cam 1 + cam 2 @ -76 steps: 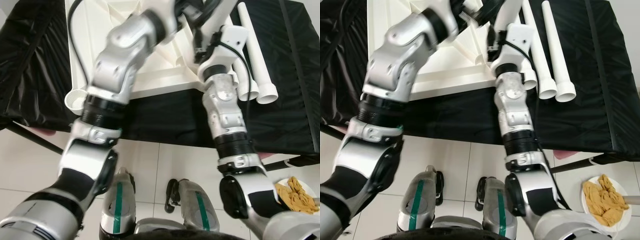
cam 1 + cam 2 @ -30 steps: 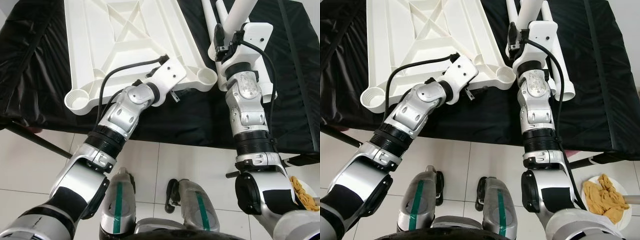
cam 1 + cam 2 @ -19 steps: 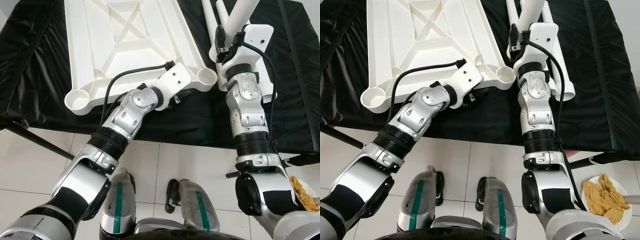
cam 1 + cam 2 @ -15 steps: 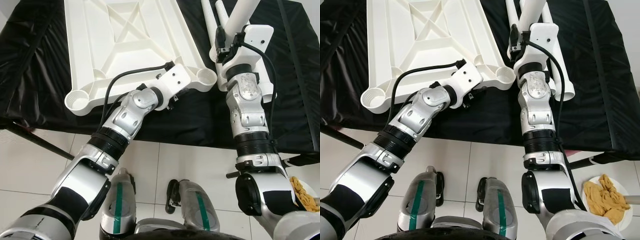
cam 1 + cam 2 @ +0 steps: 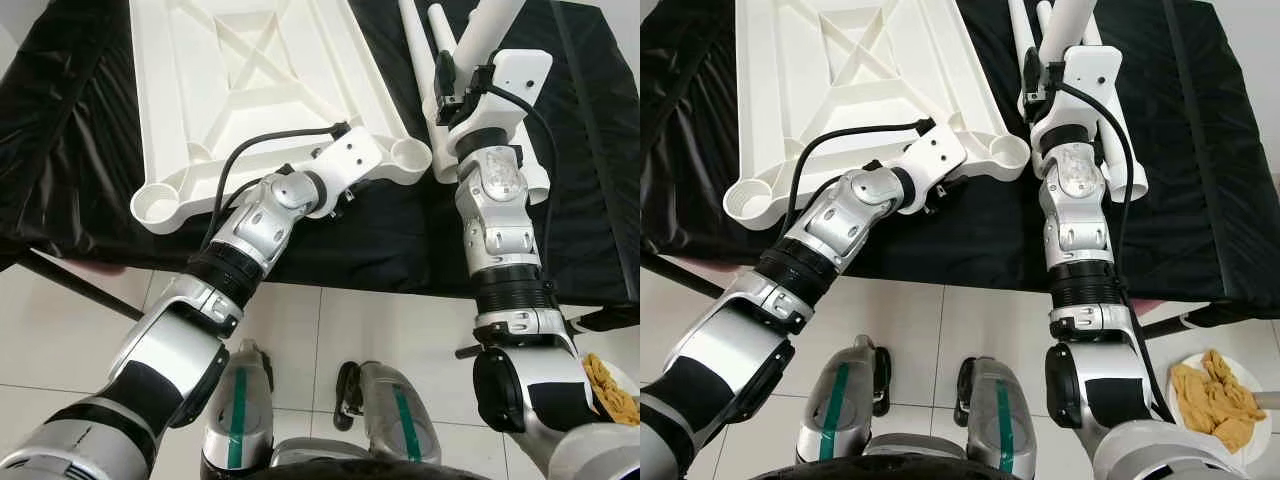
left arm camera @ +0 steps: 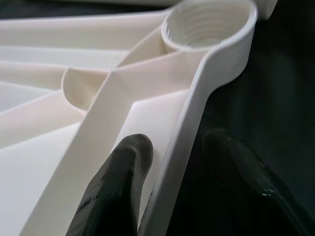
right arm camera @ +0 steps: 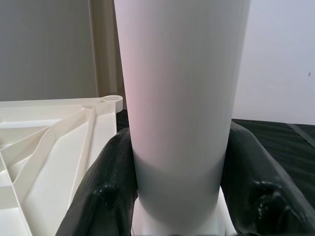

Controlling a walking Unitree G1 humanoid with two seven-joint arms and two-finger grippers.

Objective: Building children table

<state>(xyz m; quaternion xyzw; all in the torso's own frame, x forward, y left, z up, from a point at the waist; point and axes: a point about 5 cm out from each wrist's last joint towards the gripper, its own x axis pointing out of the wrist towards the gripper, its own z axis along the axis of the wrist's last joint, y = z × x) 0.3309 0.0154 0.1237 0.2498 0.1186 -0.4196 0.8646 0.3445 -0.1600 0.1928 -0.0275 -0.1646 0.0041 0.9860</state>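
Lying upside down on the black cloth (image 5: 80, 130), the white tabletop (image 5: 250, 70) fills the upper left of the frame, threaded corner socket (image 6: 206, 24) near center. Left gripper (image 6: 172, 182) straddles the tabletop's near rim by that socket, one finger (image 6: 118, 187) inside, the other on the cloth side, rim pinched between; earlier it was raised high above the tabletop. Right gripper (image 7: 179, 196) is clamped on a white leg tube (image 7: 179, 83), held upright at upper right, about as before. More leg tubes (image 5: 1115, 150) lie on the cloth behind. Plate with yellow cloth (image 5: 1215, 395) at lower right on the floor.
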